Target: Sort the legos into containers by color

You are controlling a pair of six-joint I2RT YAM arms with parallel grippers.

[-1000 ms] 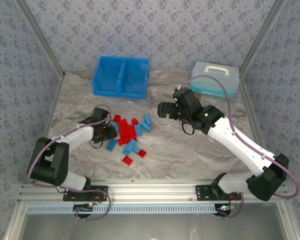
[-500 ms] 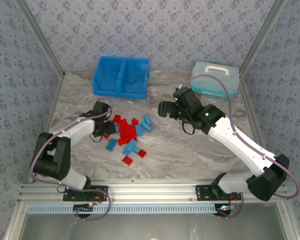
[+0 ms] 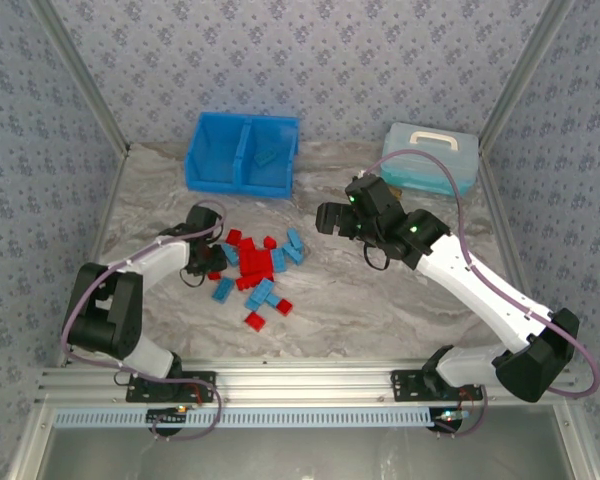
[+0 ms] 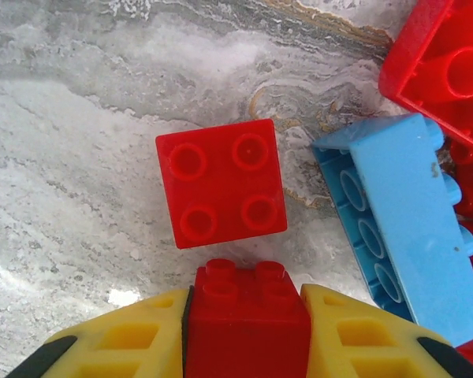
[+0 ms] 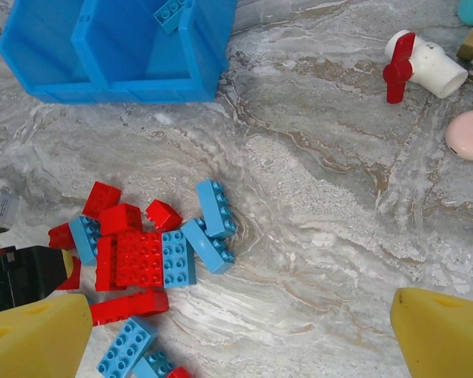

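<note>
The left gripper [image 4: 247, 335] is clamped on a red brick [image 4: 244, 299], studs up, at the left side of the pile of legos [image 3: 263, 270], which lies left of centre on the marble-patterned worktop [image 3: 400, 300]. A square red brick [image 4: 221, 183] lies flat just beyond the held one, with a tipped light blue brick [image 4: 402, 228] near it. The right gripper [image 5: 240, 339] hangs spread wide, holding nothing, right of the pile. By the far edge stands the blue bin [image 3: 208, 170], with a lone blue brick [image 3: 265, 157] in its right compartment. Any lettering on the studs seems too faint to read.

Glossy plastic legos [image 4: 221, 183], smooth marbled table [image 4: 79, 157]
</note>
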